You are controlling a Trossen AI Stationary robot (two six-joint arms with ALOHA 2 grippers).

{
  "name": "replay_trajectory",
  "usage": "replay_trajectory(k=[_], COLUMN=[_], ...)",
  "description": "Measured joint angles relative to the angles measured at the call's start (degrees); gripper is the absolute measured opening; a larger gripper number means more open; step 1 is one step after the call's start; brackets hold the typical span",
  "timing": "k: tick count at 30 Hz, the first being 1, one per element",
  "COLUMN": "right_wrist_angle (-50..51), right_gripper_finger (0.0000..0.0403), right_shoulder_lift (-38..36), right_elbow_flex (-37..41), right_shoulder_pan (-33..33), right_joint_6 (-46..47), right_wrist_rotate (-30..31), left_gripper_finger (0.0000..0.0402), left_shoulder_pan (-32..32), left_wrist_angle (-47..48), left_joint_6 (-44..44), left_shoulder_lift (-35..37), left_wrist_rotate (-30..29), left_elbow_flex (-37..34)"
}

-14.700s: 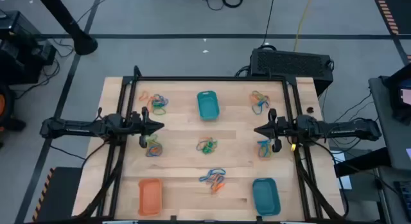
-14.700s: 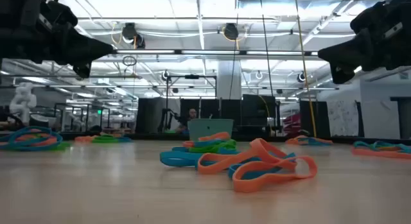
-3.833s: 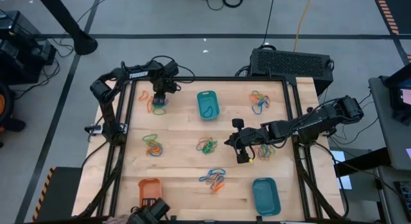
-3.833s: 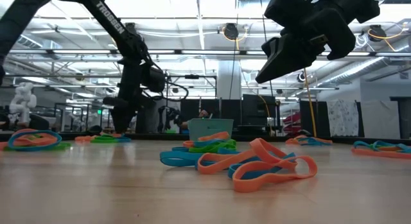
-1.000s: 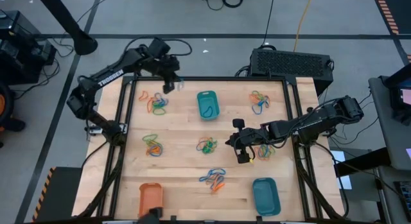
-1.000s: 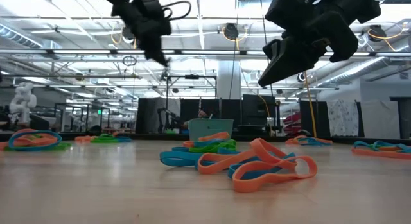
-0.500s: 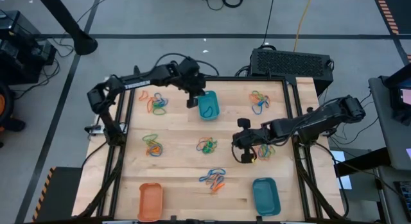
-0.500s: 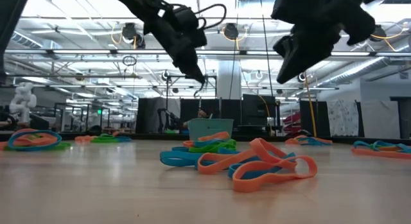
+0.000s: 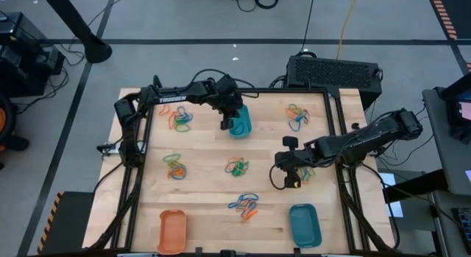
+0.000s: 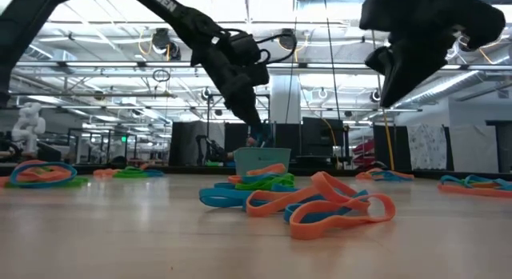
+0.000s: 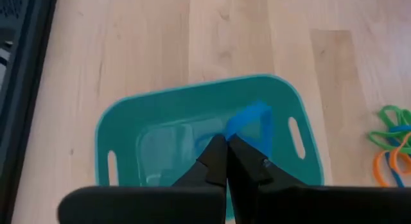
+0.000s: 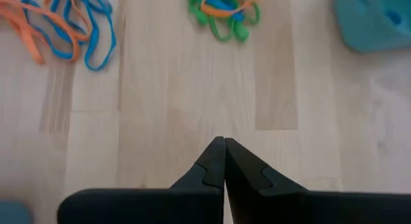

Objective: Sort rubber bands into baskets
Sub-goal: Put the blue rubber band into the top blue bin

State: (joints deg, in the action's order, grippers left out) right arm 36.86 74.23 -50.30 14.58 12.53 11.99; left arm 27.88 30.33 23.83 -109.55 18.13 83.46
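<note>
While my left gripper [image 11: 226,142] is hovering over the teal basket [image 9: 239,121] at the far middle of the table [image 9: 206,191], its fingers are pinched together on a blue rubber band [image 11: 250,121], whose loop is hanging above the basket's inside. From the low view that gripper [image 10: 258,127] is sitting just above the basket's rim [image 10: 262,155].

My right gripper [image 9: 282,176] is waiting above bare wood, nearer the front than that teal basket and off to its right, with its fingers clenched on nothing that I can see [image 12: 223,147]. A mixed bunch of bands [image 9: 302,171] is lying just beside it.

Other bunches are lying around the teal basket: one to its left [image 9: 179,118], one to its right [image 9: 297,115], one in front of it at the table's middle [image 9: 236,167], and one nearer still [image 9: 246,205]. Another bunch [image 9: 174,166] is lying at the left side.

An orange basket [image 9: 171,229] and a second teal basket [image 9: 304,224] are standing at the front corners; whether either is holding bands, I cannot quite tell.
</note>
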Motion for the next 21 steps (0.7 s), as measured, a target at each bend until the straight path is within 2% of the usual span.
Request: replay_trajectory(k=[5, 11, 17, 21], right_wrist_angle=[-0.5, -0.8, -0.8, -0.8], right_gripper_finger=[0.0, 0.0, 0.0, 0.0], right_shoulder_lift=[-1.4, -1.5, -1.5, -1.5], right_elbow_flex=[0.0, 0.0, 0.0, 0.0], right_shoulder_pan=[0.5, 0.5, 0.5, 0.5], right_joint_6=[0.0, 0.1, 0.1, 0.1], right_wrist_rotate=[3.4, 3.1, 3.1, 3.0], left_gripper_finger=[0.0032, 0.0074, 0.0126, 0.0152], left_shoulder_pan=[-0.3, -0.2, -0.2, -0.2], left_wrist_angle=[0.0, 0.0, 0.3, 0.3], left_joint_6=[-0.9, -1.0, -1.1, -2.2], left_shoulder_lift=[0.1, 0.3, 0.3, 0.3], left_wrist_rotate=[-0.3, -1.4, -5.2, -4.9], left_elbow_flex=[0.0, 0.0, 0.0, 0.0])
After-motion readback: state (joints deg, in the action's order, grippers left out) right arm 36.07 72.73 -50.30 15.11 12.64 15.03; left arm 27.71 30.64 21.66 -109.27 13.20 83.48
